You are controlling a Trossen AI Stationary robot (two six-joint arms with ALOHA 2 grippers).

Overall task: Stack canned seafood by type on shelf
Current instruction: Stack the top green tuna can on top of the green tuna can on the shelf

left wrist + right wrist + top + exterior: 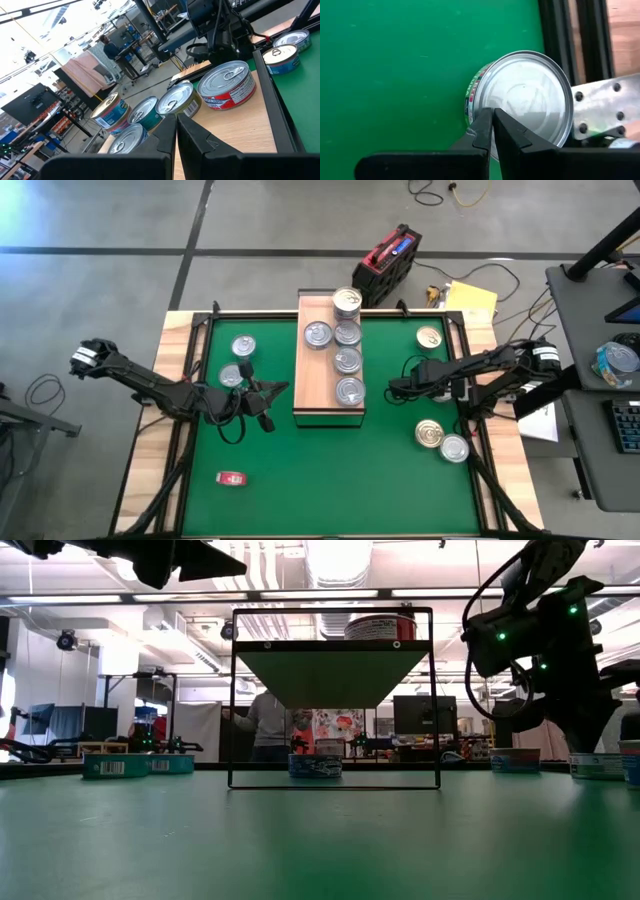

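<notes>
The light-wood shelf [312, 385] stands mid-table with several silver-lidded cans [347, 361] on it, two of them stacked at its far end [346, 302]. Two cans [243, 346] lie on the green mat to its left and four [430, 434] to its right. My left gripper [283, 388] is shut and level just left of the shelf, with the shelf's cans [227, 82] ahead of it. My right gripper [393, 388] hangs shut and tilted downward just right of the shelf. Its wrist view shows a silver can [530, 97] on the mat beyond its fingers.
A small red flat object [231, 477] lies near the mat's front left. The mat's dark frame and wooden border [478, 395] run along the right side, with a metal bracket [605, 107] close to the can. A person [268, 720] stands in the room behind.
</notes>
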